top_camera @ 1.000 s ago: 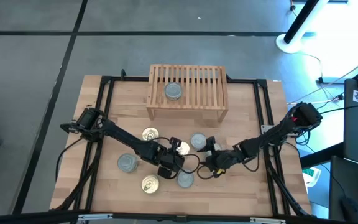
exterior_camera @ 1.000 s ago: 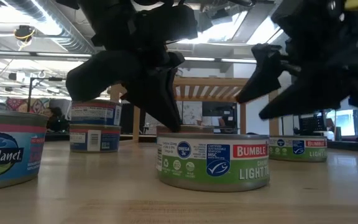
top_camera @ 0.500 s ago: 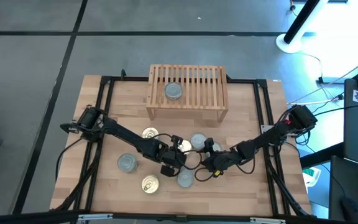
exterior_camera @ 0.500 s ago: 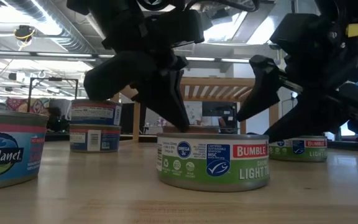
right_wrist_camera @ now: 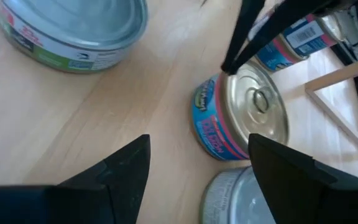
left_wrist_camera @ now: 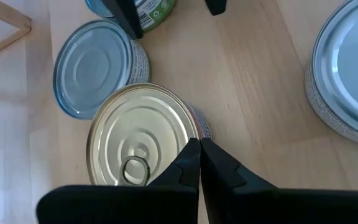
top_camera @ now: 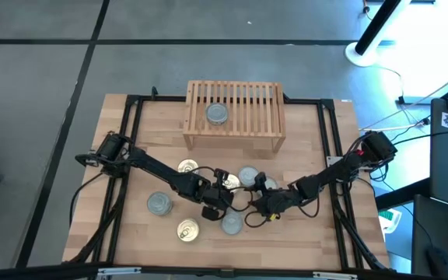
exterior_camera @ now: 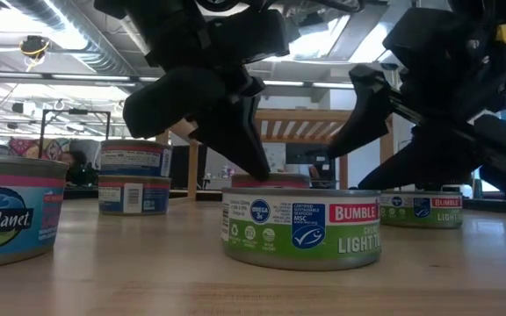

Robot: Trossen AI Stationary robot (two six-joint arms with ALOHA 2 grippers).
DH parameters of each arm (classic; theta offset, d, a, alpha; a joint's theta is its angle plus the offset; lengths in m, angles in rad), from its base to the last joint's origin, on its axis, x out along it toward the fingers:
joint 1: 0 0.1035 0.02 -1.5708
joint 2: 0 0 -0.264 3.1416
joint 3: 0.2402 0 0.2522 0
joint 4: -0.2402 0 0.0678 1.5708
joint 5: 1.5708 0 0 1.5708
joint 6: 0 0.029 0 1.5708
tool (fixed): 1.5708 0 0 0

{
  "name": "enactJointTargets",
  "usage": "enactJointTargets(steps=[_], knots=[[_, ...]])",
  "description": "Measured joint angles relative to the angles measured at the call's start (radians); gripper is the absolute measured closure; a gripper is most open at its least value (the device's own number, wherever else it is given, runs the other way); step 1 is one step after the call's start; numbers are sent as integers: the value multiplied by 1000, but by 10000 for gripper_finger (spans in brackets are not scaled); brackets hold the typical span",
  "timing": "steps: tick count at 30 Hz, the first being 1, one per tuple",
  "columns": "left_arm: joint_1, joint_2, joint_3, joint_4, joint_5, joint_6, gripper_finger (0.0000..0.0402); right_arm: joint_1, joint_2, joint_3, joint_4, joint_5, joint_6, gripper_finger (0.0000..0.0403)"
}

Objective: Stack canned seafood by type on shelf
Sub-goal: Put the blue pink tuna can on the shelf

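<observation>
Left gripper point(left_wrist_camera: 199, 149) clenched empty over gold-topped tin point(left_wrist_camera: 142, 143), right gripper point(right_wrist_camera: 197, 165) wide open nearby; arms crowd together, so they risk colliding or knocking tins.

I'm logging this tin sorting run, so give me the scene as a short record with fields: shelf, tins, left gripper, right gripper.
shelf: low light-wood slatted shelf at the table's far edge, one silver-topped round tin on its top
table tins: seven seen from above; three gold-topped with pull tabs, four silver-topped
left gripper: left gripper shut, tips at the rim of the gold-topped pink-and-blue tin mid-table
right gripper: right gripper open, empty, pointed at that same tin
green-labelled silver tin: green-labelled silver tin near the front edge, untouched
</observation>
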Motion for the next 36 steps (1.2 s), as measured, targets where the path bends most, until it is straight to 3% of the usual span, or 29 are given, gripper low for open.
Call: enactJointTargets(steps=[11, 27, 32, 36], knots=[[0, -2, 1, 7, -1, 0, 401, -2, 0, 0, 44, 39, -72, 133], [7, -2, 2, 8, -2, -4, 401, -51, -1, 0, 107, -6, -103, 133], [18, -2, 2, 12, -1, -14, 401, -51, 61, 10, 165, -5, -111, 133], [19, -2, 7, 17, 0, -22, 401, -51, 120, 39, 163, 56, -185, 133]])
